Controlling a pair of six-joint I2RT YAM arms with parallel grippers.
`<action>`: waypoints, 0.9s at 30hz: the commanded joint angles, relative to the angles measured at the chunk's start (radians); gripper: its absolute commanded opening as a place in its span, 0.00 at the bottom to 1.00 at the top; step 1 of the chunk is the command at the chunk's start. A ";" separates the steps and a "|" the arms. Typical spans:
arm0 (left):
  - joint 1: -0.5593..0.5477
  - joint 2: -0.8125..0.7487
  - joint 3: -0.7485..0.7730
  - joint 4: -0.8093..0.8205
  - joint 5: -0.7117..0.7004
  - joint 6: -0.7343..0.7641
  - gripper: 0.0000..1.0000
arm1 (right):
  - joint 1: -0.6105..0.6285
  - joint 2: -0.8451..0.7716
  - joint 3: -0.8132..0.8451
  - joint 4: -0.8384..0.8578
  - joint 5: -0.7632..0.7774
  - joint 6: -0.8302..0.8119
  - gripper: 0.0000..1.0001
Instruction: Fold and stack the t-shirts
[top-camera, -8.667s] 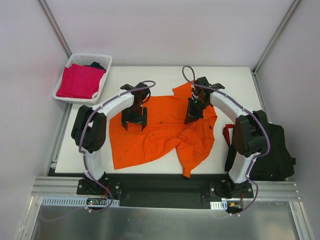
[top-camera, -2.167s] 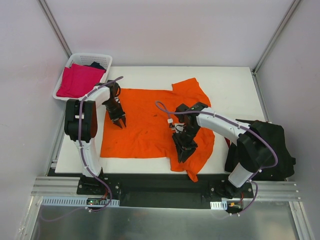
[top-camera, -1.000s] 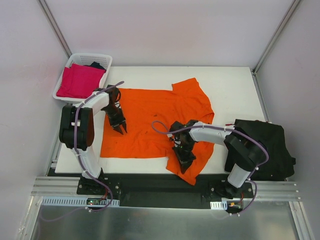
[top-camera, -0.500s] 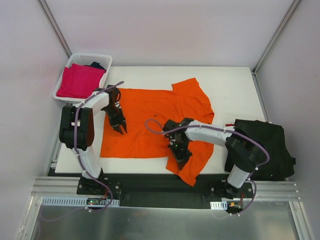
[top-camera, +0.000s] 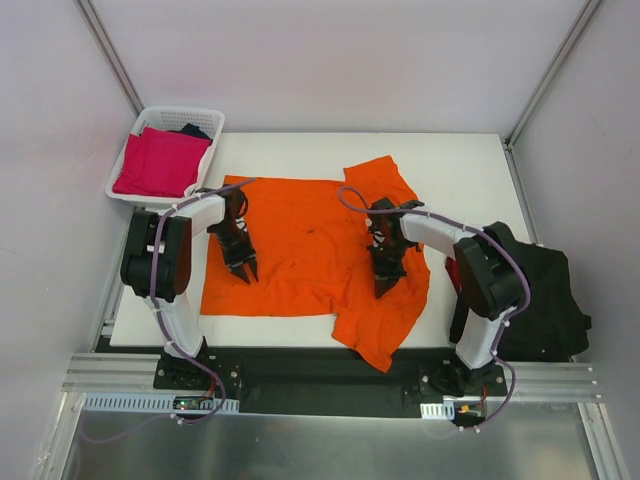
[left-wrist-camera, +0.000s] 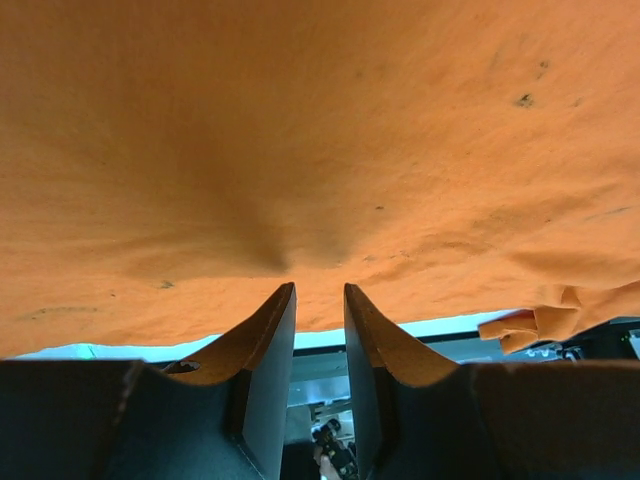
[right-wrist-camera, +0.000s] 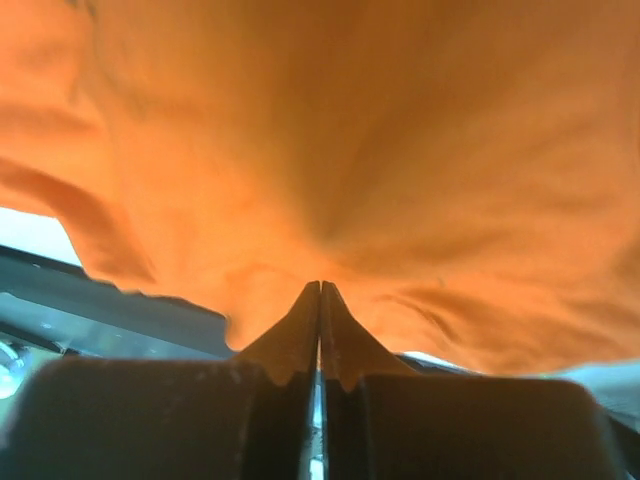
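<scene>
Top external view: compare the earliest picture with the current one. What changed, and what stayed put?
The orange t-shirt, crumpled then, now lies spread flat on its left side, its right part rumpled and hanging over the near edge. The left gripper moved left; the right gripper, shut, came nearer. The basket, magenta-pink shirt and black shirts stayed.

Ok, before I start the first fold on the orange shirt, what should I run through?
1. Orange t-shirt lying flat: not ok; its right side is bunched.
2. Shirt fully on the table: not ok; a flap hangs over the near edge.
3. Left claw over the cloth: ok; tips just above it, jaws slightly apart.
4. Right claw closed: ok.
5. Right claw actually pinching cloth: cannot tell.
6. Pink t-shirt out of the way: ok; in the basket.
</scene>
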 joint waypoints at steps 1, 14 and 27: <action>-0.001 -0.003 0.014 0.012 0.008 -0.021 0.26 | -0.043 0.058 0.053 0.014 -0.070 -0.039 0.01; 0.005 0.086 0.114 -0.003 -0.009 -0.003 0.26 | -0.152 0.123 0.071 0.039 -0.130 -0.018 0.01; 0.100 0.141 0.208 -0.071 -0.058 0.053 0.26 | -0.229 0.055 0.021 -0.078 -0.078 -0.096 0.01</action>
